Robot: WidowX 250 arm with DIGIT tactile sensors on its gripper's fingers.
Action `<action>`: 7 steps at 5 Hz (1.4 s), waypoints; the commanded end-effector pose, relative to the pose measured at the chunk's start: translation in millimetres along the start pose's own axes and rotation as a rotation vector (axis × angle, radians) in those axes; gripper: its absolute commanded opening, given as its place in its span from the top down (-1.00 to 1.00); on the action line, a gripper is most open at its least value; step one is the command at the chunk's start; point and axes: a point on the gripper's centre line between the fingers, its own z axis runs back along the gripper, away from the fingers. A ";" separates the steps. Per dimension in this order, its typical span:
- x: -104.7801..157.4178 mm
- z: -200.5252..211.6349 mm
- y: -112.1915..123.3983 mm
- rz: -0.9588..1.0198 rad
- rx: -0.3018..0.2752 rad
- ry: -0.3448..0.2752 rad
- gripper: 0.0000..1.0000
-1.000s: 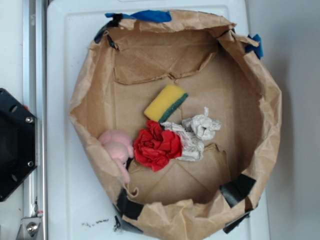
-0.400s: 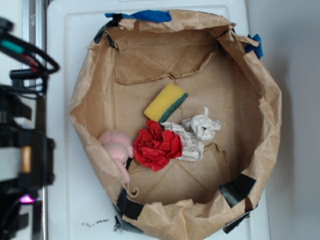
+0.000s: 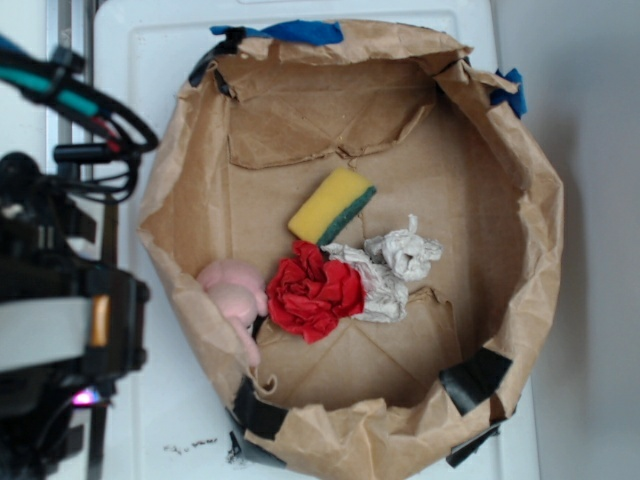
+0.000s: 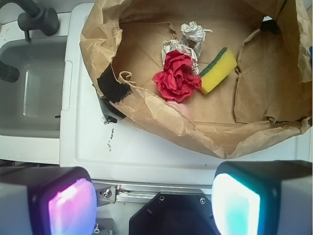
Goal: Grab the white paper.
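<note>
inside the brown kraft paper enclosure [image 3: 520, 230], the white paper [image 3: 392, 268] lies near the floor's middle, touching the red paper wad [image 3: 315, 292] on one side, with the yellow sponge [image 3: 330, 205] just beside both and a pink soft toy [image 3: 235, 290] against the wall. it looks light, soft and springy, likely crushing under the pads; its puffed upper lump, away from the red, seems the best hold. the gripper [image 4: 154, 196] hangs outside the wall, fingers apart.
</note>
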 end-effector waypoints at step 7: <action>114.3 -50.2 39.9 -0.055 -0.040 -0.123 -1.00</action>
